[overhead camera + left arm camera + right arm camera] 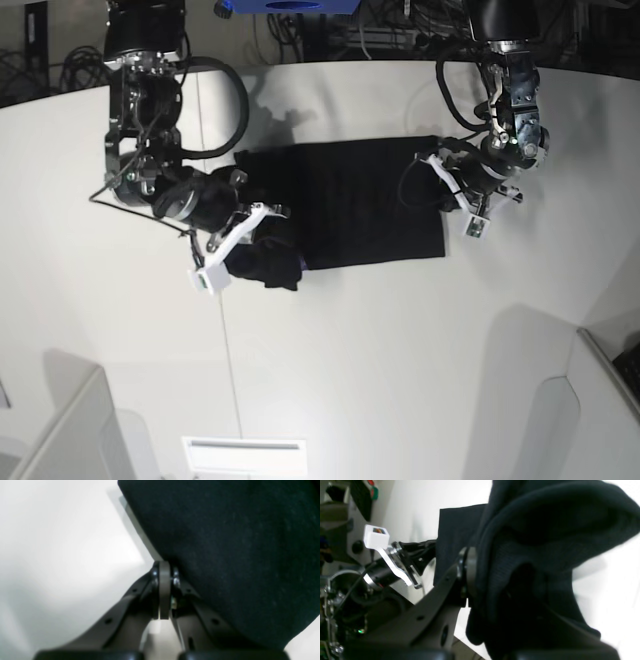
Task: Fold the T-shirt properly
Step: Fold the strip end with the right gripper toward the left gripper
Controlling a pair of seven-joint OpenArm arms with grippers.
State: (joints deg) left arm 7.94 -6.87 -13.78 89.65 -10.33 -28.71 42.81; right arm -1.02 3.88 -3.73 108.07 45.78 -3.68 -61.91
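Observation:
The black T-shirt [350,200] lies as a wide folded rectangle on the white table [380,360], plain side up. My right gripper [268,228] is at its left end, shut on a thick bunch of cloth [545,530] that wraps over and hides one finger. At the far right edge of the shirt, my left gripper [437,165] is shut with its tips [165,566] against the cloth edge [225,542]. That edge is lifted a little and casts a shadow. The right wrist view also shows the left gripper [433,546] pinching that edge.
The table's curved back edge [330,62] has cables and a blue object [290,5] behind it. A seam [228,350] runs down the tabletop. White panels stand at the front left [60,430] and front right [600,420].

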